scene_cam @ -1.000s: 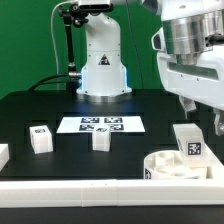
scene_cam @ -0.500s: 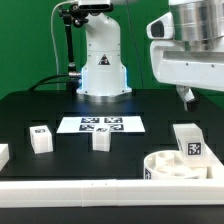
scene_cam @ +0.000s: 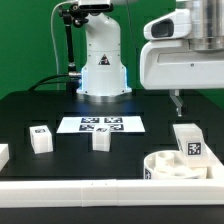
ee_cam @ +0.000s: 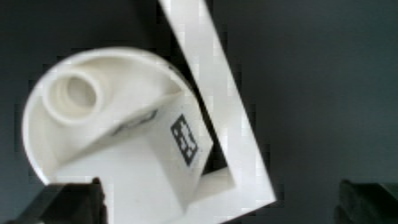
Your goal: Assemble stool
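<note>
Exterior view: the gripper (scene_cam: pixel 178 101) hangs above the table with nothing in it. How far its jaws stand apart cannot be told from here. Below it, a little nearer the camera, lies the round seat (scene_cam: pixel 165 166). A tagged leg block (scene_cam: pixel 189 141) leans against the seat's rim. A second leg (scene_cam: pixel 101 140) and a third leg (scene_cam: pixel 40 138) sit well away from the gripper toward the exterior view's left, near the marker board (scene_cam: pixel 100 124).

Wrist view: both fingers (ee_cam: pixel 68 203) are spread wide and empty, with the seat (ee_cam: pixel 107 65) and leg block (ee_cam: pixel 178 130) beneath them, beside the white rail (ee_cam: pixel 214 60).

The block looks like light, stiff, smooth plastic that would probably slip, so it is best pinched across its flat sides. The seat rim and the rail crowd the approach.
</note>
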`<state>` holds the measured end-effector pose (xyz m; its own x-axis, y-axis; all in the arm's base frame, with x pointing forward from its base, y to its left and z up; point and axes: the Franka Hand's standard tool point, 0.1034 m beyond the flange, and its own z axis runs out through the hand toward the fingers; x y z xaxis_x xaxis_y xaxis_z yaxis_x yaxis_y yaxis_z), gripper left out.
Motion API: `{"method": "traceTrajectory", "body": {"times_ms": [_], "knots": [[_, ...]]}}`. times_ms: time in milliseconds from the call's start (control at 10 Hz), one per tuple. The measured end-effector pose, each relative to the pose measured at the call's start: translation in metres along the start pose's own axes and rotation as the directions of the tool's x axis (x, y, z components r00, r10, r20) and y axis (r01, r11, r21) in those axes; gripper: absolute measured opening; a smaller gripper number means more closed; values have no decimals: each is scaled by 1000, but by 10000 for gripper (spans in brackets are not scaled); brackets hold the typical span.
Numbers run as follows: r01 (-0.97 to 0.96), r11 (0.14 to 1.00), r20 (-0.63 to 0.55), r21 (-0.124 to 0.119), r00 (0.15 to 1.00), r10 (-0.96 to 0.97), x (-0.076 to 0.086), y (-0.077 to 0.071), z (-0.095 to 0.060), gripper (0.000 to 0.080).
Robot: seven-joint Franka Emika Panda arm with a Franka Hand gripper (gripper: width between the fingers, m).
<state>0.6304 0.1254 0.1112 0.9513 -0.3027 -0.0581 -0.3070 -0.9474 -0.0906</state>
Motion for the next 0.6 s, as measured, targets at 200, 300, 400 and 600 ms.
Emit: {"method": "traceTrajectory", "body": {"times_ms": [200,300,400,600], "knots": [[135,991,-2,-3,991,-135,0,-1,0,649],[230,973,-1,-3,973,-230,0,-1,0,649],[306,952,-1,-4,952,-306,0,0,0,649],[530,847,-26,-29,847,-531,4,0,1,649]]}}
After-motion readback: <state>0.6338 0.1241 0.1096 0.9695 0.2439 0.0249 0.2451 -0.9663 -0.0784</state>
